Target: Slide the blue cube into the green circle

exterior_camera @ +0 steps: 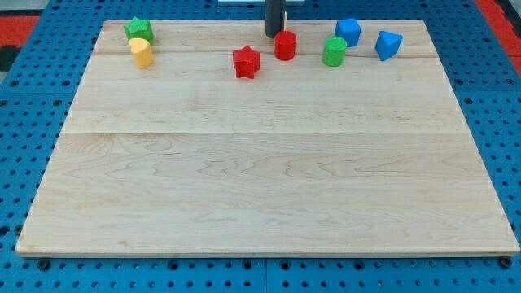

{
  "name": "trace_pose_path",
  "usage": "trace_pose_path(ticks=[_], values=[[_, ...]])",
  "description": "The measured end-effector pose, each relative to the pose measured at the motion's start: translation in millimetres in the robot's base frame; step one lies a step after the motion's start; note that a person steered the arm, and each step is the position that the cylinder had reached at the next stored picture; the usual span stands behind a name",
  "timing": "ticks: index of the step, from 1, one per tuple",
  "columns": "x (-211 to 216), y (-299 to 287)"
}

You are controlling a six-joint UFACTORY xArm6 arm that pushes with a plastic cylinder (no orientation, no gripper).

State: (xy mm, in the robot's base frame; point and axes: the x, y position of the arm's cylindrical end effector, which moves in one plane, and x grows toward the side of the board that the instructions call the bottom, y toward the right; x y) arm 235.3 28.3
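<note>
The blue cube (348, 32) sits near the view's top right of the wooden board (260, 163). The green cylinder (334, 50), the task's green circle, stands just below and left of it, nearly touching. My tip (274, 36) is at the view's top centre, right beside the upper left of the red cylinder (285, 45). It is well left of the blue cube and the green cylinder. The dark rod rises out of the view's top.
A blue triangular block (387, 44) lies right of the blue cube. A red star (246, 62) lies left of the red cylinder. A green star (138, 30) and a yellow block (142, 52) sit at the top left. A blue pegboard (24, 122) surrounds the board.
</note>
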Motion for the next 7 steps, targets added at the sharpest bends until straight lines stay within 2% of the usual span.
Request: trace_pose_path(ticks=[1, 2, 3, 4, 5, 6, 7], values=[[93.0, 41.5], [115.7, 59.0], [121.9, 137.9], [99.4, 225.7], [45.9, 241.5], [-12.0, 232.6], [-43.4, 199.0]])
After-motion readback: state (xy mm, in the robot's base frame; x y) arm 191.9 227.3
